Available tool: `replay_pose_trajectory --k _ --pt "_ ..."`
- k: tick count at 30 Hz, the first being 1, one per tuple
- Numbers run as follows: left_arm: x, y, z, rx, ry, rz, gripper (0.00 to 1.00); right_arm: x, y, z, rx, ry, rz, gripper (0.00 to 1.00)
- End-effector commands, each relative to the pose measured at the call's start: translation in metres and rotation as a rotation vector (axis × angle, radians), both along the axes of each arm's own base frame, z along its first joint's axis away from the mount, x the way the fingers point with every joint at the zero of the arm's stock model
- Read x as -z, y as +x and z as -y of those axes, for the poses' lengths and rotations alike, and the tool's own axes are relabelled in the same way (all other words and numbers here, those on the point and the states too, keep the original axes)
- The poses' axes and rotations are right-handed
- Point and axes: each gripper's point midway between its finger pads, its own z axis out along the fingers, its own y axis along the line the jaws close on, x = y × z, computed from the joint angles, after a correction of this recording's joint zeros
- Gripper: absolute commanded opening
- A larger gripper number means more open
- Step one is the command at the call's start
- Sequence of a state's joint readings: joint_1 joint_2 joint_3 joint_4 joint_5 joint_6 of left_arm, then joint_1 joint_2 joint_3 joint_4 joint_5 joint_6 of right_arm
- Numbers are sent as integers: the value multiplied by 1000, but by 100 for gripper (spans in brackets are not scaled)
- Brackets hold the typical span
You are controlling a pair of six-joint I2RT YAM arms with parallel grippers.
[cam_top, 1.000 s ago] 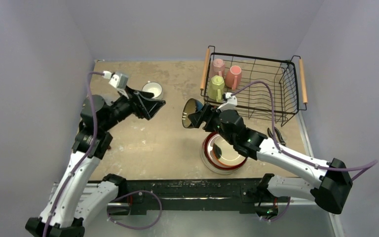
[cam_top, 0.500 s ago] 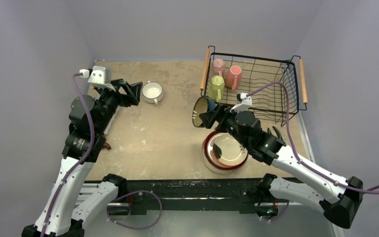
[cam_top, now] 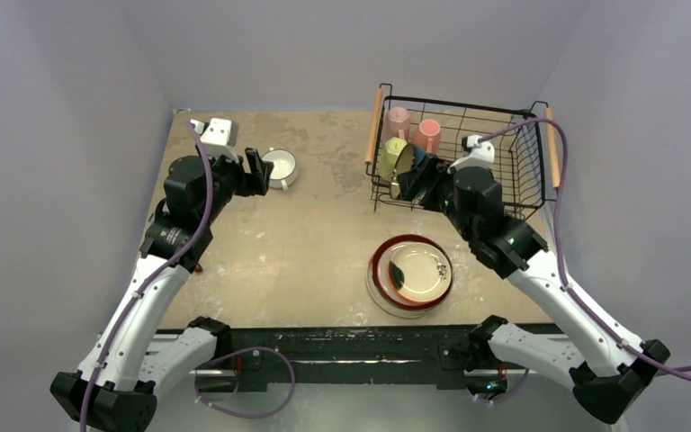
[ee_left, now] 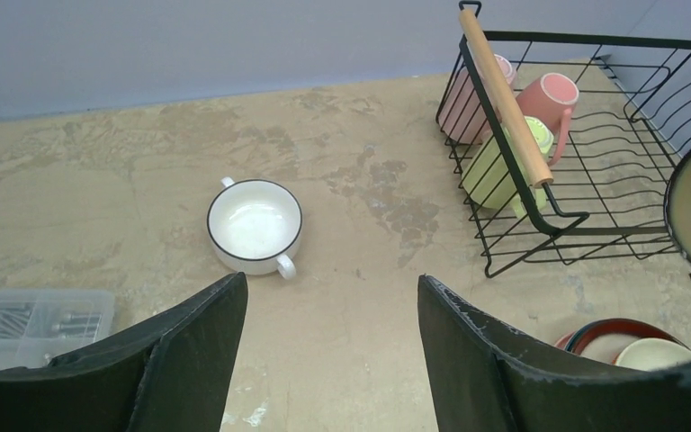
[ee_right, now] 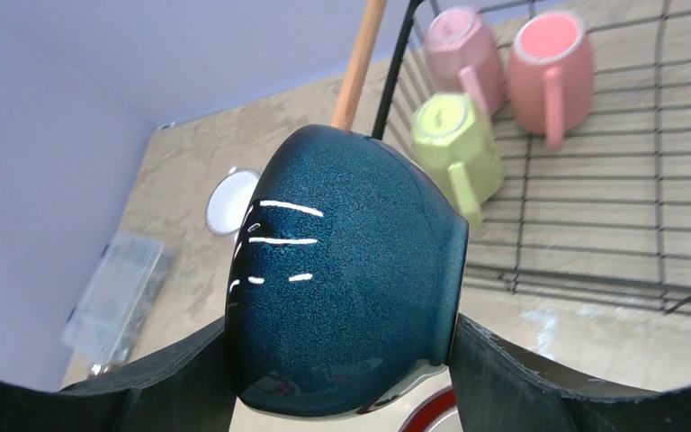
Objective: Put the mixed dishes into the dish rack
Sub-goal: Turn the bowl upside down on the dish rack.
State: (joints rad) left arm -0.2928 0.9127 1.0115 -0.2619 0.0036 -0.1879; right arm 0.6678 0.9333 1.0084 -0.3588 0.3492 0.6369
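Right claw (ee_right: 337,324) is clamped on the teal bowl (ee_right: 346,270), one finger on each side. The bowl is tipped on its side, its dark outside facing the wrist camera. Seen from above, you have it hanging over the left part of the dish rack (cam_top: 454,105), which sits at 1 o'clock on the surface (cam_top: 306,243). The bowl is just beside the yellow-green mug (cam_top: 390,155); whether they touch cannot be told. A pale pink mug (cam_top: 397,121) and a salmon mug (cam_top: 428,135) sit further back in the rack, toward 12 o'clock from the bowl.

Left claw (ee_left: 331,283) is spread wide and holds nothing. It hovers facing the white two-handled bowl (ee_left: 254,225), which stands upright on the surface at 11 o'clock, outside the rack. A stack of plates (cam_top: 411,274) lies at 5 o'clock, also not loaded.

The step in hand appears to be setting the bowl into the rack. Your next move calls for lowering it onto free wire on the 3 o'clock side of the mugs, clear of the yellow-green mug's handle. Let go only once it rests on the wires. The white bowl looks like the left arm's likely pick.
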Motion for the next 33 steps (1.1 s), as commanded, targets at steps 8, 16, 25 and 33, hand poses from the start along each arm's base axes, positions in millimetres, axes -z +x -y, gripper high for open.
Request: replay_pose_trajectory --k 8,16,25,33 --pt "-31 -4 5 40 -25 70 68 -51 85 63 246 -246 41 0" --pt "-29 -3 6 42 -34 52 68 -34 129 92 356 -486 -59 0" --pt "-24 2 5 30 -43 28 68 34 159 119 450 -742 -246 0" --pt "-21 7 2 20 -57 7 67 88 171 127 449 -852 -374 0"
